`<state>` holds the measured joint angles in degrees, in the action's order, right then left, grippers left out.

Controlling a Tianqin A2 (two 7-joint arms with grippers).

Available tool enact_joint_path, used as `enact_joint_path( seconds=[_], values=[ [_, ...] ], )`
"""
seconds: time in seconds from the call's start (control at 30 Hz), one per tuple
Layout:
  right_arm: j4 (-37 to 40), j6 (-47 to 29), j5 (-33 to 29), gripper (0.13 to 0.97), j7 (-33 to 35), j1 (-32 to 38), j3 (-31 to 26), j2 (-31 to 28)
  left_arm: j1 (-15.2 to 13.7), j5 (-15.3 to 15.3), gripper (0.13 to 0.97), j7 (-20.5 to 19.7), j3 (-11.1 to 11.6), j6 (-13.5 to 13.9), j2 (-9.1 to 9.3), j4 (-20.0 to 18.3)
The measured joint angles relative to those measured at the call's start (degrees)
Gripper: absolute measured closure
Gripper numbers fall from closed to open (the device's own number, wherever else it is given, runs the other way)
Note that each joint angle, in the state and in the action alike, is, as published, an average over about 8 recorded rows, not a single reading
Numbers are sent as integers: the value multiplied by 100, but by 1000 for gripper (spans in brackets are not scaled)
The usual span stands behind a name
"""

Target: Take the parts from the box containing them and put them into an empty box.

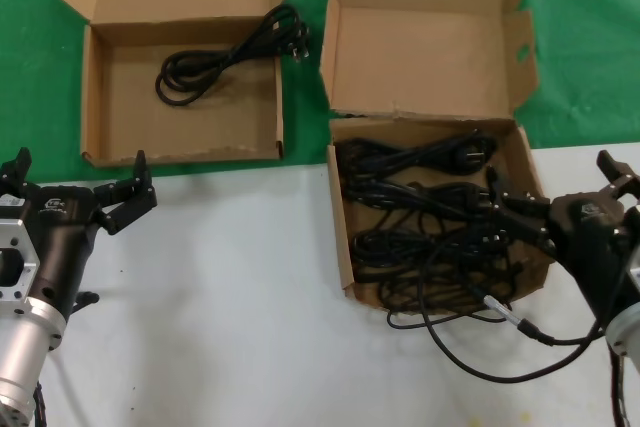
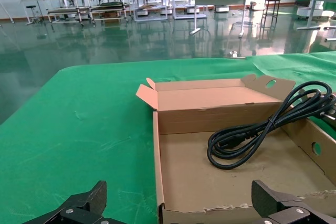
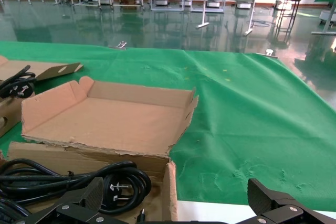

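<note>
The right gripper (image 1: 520,215) hangs over the right edge of the full box (image 1: 345,237), its fingers (image 1: 510,199) spread apart and clamped on nothing. Just beneath and beyond them, toward the robot's left, lie the bundled cords (image 1: 420,209), stacked in rows whose long axes run across the box from side to side; the top bundle's plug (image 1: 470,155) points toward the right wall. Nearer the robot than the gripper, a thin cable (image 1: 470,332) spills over the box's front wall onto the white table (image 1: 230,287), ending in a silver connector (image 1: 503,312). Behind the box lies its open lid (image 1: 420,42).

The left gripper (image 1: 82,190) waits well away on the robot's left, fingers wide apart and empty, just short of the front wall of the shallow box (image 1: 95,97). Inside that box, beyond this gripper, one cord (image 1: 215,59) lies on a diagonal, its loop toward the box's middle and its plug end (image 1: 290,35) draped over the far right corner onto the green cloth (image 1: 580,37).
</note>
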<state>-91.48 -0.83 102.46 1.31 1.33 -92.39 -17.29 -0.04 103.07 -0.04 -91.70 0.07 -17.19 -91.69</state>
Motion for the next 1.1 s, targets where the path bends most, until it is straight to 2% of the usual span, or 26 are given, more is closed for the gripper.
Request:
enact_joint_path(
  seconds=[1.1],
  values=[
    [0,0,0,129,0,0,0,0,0,0,132,0,0,0,0,0]
  ],
)
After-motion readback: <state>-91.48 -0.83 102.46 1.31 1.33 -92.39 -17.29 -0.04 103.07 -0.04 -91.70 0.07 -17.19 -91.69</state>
